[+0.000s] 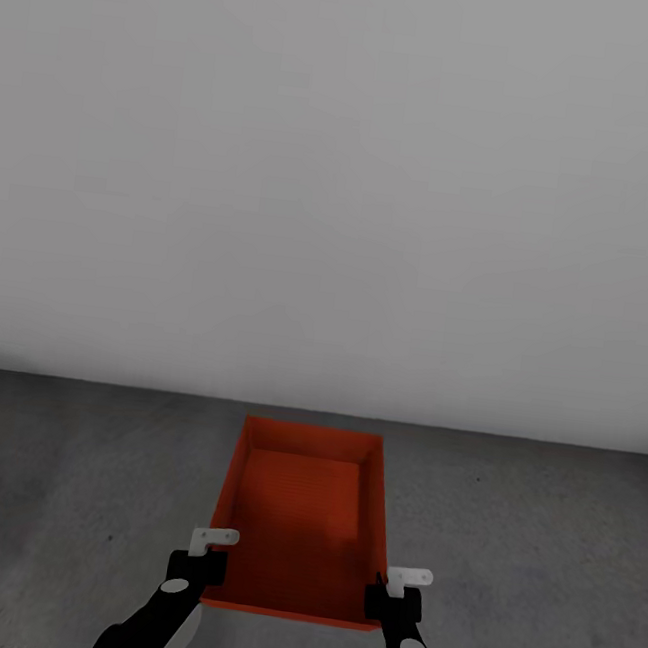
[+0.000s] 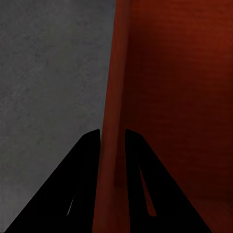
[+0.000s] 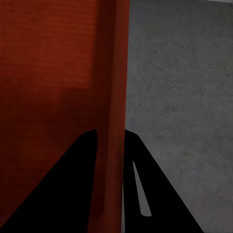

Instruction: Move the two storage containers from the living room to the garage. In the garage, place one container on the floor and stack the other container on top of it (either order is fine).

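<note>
The left end effector point(image 2: 112, 160) is clenched on the left side wall of a red-orange rectangular plastic storage container point(image 1: 302, 518), one dark finger inside the wall and one outside, as the left wrist view shows. The right end effector point(image 3: 110, 160) grips the right side wall in the same way, its fingers straddling the rim. In the head view both end effectors sit at the near corners of the lidless container, left point(image 1: 198, 563) and right point(image 1: 394, 596), with the black arms reaching up to them from below.

The container is empty and lies over the dark grey mottled concrete floor point(image 1: 542, 530); whether it rests on the floor or hangs just above it cannot be told. Beyond it rises a plain white wall point(image 1: 342, 165), so this looks like the garage.

As a judgement, one container has reached the garage and is at, or close to, being set down. Its release is not yet done, and what else is left depends on the second container, whose place cannot be told here.

The floor around the container looks bare, and only the wall ahead limits forward travel.
</note>
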{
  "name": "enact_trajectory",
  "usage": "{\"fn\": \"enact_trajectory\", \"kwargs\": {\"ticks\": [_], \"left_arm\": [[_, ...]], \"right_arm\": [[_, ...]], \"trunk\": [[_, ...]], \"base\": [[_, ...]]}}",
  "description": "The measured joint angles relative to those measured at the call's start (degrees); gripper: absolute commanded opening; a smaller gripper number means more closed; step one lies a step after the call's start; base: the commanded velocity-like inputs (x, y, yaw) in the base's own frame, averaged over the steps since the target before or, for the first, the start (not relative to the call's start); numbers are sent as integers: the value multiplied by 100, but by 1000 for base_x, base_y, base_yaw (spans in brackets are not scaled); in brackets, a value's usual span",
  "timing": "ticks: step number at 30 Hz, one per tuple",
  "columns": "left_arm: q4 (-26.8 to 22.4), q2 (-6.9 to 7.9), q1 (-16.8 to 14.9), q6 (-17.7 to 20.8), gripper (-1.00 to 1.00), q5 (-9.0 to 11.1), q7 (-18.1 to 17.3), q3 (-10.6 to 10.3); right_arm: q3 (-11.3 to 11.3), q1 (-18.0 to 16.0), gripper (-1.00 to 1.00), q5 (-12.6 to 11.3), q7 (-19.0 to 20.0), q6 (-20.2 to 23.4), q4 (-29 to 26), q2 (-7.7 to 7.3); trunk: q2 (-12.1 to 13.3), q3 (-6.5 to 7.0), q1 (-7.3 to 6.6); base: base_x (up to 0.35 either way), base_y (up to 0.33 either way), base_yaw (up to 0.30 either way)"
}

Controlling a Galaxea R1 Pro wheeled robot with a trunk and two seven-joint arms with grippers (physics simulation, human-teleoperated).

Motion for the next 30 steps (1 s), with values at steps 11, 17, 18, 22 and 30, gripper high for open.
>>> {"fn": "enact_trajectory", "kwargs": {"ticks": [11, 17, 18, 22, 30], "left_arm": [[-14, -1, 0, -6, -100, -19, -4, 11], [-17, -1, 0, -2, -100, -24, -5, 15], [-17, -1, 0, -2, -100, -24, -5, 15], [-18, -1, 0, 3, -100, -25, -6, 16], [-18, -6, 0, 9, -100, -18, 5, 14]], "right_arm": [[1, 0, -100, -1, 0, -7, -14, 0], [-1, 0, -100, 1, 1, -4, -18, 0], [-1, 0, -100, 1, 1, -4, -18, 0], [-4, 0, -100, 4, 1, 1, -19, 0], [-1, 0, -100, -1, 0, 4, -14, 0]], "trunk": [[0, -101, 0], [0, -155, 0], [0, -164, 0], [0, -201, 0], [0, -274, 0]], "base": [[0, 0, 0], [0, 0, 0], [0, 0, 0], [0, 0, 0], [0, 0, 0]]}}
